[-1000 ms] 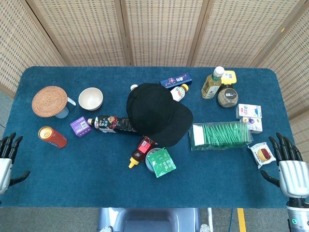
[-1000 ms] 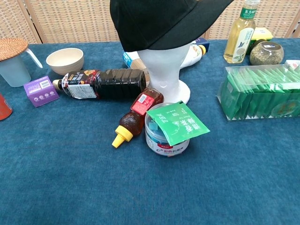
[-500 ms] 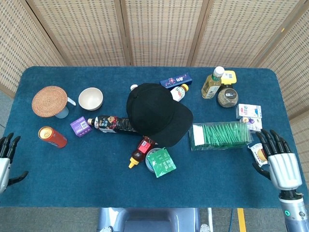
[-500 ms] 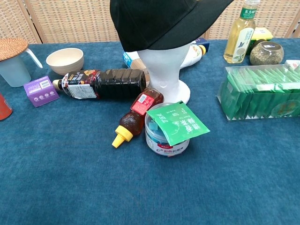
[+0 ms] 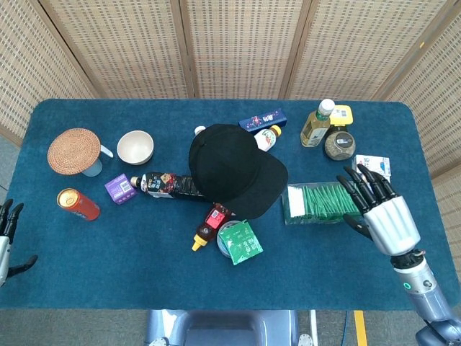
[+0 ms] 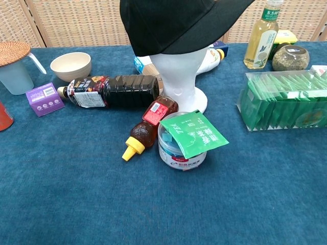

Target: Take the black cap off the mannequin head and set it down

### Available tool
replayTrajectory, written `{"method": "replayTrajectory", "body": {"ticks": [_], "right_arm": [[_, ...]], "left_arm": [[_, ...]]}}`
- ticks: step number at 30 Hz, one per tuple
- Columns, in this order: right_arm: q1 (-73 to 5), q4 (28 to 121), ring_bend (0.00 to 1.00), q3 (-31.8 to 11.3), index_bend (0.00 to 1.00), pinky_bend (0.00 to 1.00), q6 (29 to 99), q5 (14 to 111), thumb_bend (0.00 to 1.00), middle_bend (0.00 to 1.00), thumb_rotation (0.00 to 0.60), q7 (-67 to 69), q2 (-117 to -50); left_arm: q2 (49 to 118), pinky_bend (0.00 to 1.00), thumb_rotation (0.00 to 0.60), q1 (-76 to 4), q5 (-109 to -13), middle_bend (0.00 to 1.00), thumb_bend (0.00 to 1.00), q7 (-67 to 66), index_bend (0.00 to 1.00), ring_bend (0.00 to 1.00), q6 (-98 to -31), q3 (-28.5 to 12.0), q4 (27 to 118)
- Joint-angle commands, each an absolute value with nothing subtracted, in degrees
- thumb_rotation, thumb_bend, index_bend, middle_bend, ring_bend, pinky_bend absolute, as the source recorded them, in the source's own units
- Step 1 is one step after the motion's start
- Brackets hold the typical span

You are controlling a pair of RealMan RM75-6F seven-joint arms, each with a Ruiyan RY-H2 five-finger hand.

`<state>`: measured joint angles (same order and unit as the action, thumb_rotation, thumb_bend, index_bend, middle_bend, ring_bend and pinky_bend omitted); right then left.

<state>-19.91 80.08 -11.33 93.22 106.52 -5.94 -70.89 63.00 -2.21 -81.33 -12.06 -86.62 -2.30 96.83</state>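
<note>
The black cap (image 5: 235, 169) sits on the white mannequin head (image 6: 179, 74) at the middle of the table; in the chest view the cap (image 6: 176, 23) covers the top of the head. My right hand (image 5: 380, 213) hovers open over the right end of the green packet box (image 5: 328, 202), fingers spread, well right of the cap. Only the fingers of my left hand (image 5: 7, 234) show, at the far left edge, apart and empty. Neither hand shows in the chest view.
A dark bottle (image 5: 169, 184), a red-labelled sauce bottle (image 5: 209, 225) and a round tub with a green packet (image 5: 240, 241) lie around the head's base. A bowl (image 5: 135, 147), covered cup (image 5: 75, 151), can (image 5: 78, 204) and purple box (image 5: 120, 189) stand left. Bottles and a jar (image 5: 339, 145) stand back right.
My right hand has risen and moved left and away from me, from the table's right front edge to above the green box. My left hand has slipped further down out of view.
</note>
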Motion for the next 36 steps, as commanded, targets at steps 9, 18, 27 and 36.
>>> {"method": "replayTrajectory", "body": {"ticks": [9, 18, 27, 36], "right_arm": [[-28.64, 85.80, 0.13, -11.08, 0.17, 0.29, 85.34, 112.88, 0.12, 0.16, 0.600, -12.73, -70.84], [-34.11, 85.23, 0.14, -11.57, 0.20, 0.32, 77.83, 111.68, 0.18, 0.17, 0.600, -16.65, -72.95], [-36.89, 80.29, 0.26, -11.79, 0.32, 0.34, 79.97, 113.01, 0.27, 0.30, 0.600, -18.33, -77.05], [-39.79, 72.84, 0.46, -11.51, 0.50, 0.54, 84.19, 115.39, 0.32, 0.49, 0.600, -17.10, -81.26]], "left_arm": [[62.25, 0.07, 0.600, -1.88, -80.70, 0.00, 0.09, -9.55, 0.00, 0.00, -86.49, -2.63, 96.77], [61.97, 0.07, 0.600, -2.00, -80.37, 0.00, 0.09, -9.38, 0.00, 0.00, -86.11, -2.81, 96.99], [61.58, 0.07, 0.600, -2.02, -80.05, 0.00, 0.09, -8.72, 0.00, 0.00, -85.85, -2.97, 97.16], [61.19, 0.07, 0.600, -1.75, -79.69, 0.00, 0.09, -7.54, 0.00, 0.00, -86.34, -3.39, 97.21]]}}
